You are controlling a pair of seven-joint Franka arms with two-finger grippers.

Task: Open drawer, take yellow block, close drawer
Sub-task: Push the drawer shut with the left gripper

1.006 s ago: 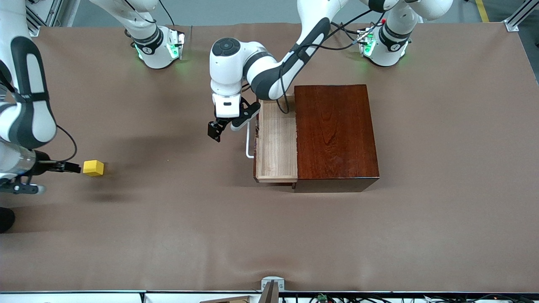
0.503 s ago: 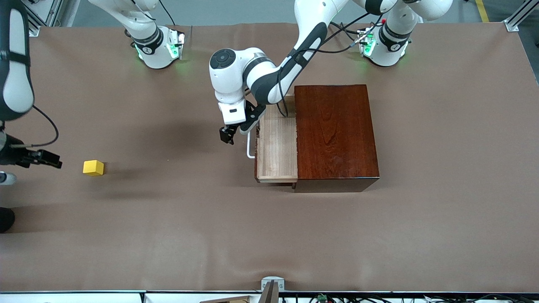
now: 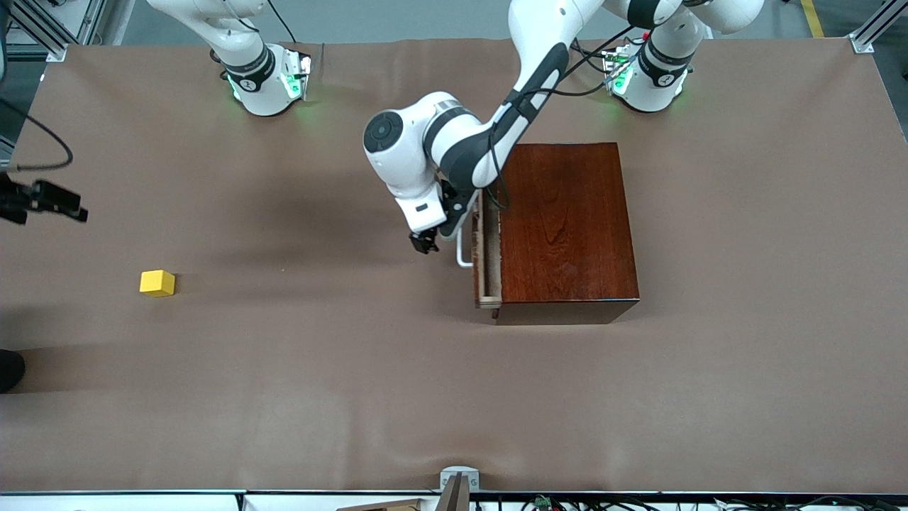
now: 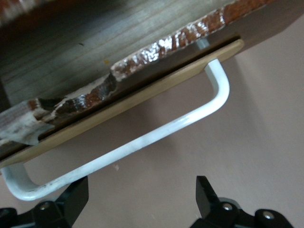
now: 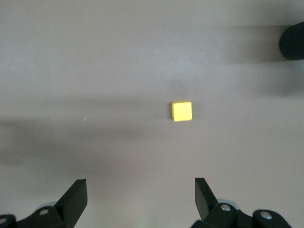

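Beside drawer (image 3: 486, 257) handle: left gripper (image 3: 424, 243) fingers apart, empty; right gripper (image 5: 140, 199) fingers apart above yellow block (image 3: 157, 282).

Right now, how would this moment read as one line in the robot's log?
drawer: nearly shut | left gripper: open, at white handle | yellow block: on table, free | right gripper: open, above it

One drawer (image 3: 488, 245), one yellow block (image 3: 157, 282), two hands.
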